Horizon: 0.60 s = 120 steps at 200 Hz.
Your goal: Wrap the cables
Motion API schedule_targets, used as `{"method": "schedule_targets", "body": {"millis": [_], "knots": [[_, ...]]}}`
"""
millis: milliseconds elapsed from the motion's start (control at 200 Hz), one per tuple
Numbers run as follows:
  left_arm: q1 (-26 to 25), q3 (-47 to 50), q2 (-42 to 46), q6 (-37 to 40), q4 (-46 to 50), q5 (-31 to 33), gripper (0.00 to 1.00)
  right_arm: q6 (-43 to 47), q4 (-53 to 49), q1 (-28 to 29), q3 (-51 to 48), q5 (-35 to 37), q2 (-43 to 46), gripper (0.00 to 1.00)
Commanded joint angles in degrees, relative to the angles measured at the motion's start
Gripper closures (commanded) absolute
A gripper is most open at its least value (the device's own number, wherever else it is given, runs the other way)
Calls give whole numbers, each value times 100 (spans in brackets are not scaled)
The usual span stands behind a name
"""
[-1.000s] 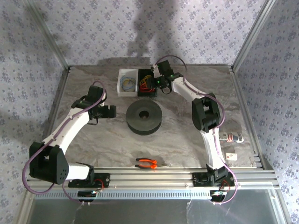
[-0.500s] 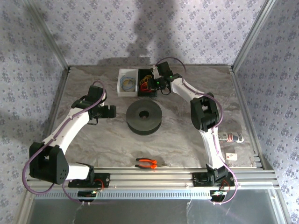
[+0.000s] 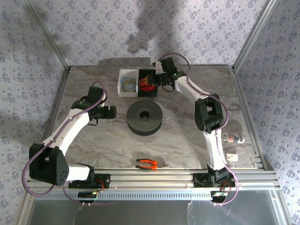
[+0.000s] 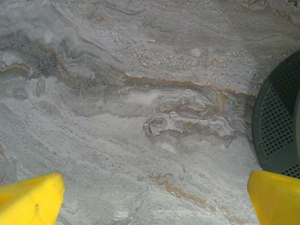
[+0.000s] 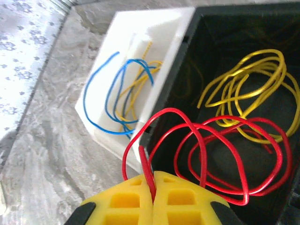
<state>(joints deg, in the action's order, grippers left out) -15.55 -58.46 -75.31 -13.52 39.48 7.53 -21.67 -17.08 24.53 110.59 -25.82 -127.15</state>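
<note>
The right gripper [image 5: 153, 183] has its yellow fingers [image 5: 126, 201] pressed together, pinching one strand of the red cable [image 5: 173, 110] between them. The rest of that cable lies in loose loops inside the black box [image 5: 225, 23], with a yellow wire coil [image 5: 262, 51] at its 1 o'clock. Against the box's 9 o'clock side sits a white box [image 5: 159, 28] holding blue wire [image 5: 87, 96] loops. The left gripper [image 4: 152, 199] stands wide open over bare table [image 4: 140, 93], nothing between its fingers, at 9 o'clock of the black spool [image 3: 145, 118]. Both boxes lie at the spool's 12 o'clock, orange-handled pliers [image 3: 146, 163] at its 6.
</note>
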Motion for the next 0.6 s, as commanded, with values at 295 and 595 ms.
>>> {"method": "schedule_targets", "body": {"millis": [295, 595], "knots": [[-45, -14, 185, 51, 156, 85, 0, -272, 465, -125, -440, -532, 821, 100], [-47, 79, 254, 63, -189, -222, 0, -872, 1290, -297, -1136, -1302, 1252, 100]]}}
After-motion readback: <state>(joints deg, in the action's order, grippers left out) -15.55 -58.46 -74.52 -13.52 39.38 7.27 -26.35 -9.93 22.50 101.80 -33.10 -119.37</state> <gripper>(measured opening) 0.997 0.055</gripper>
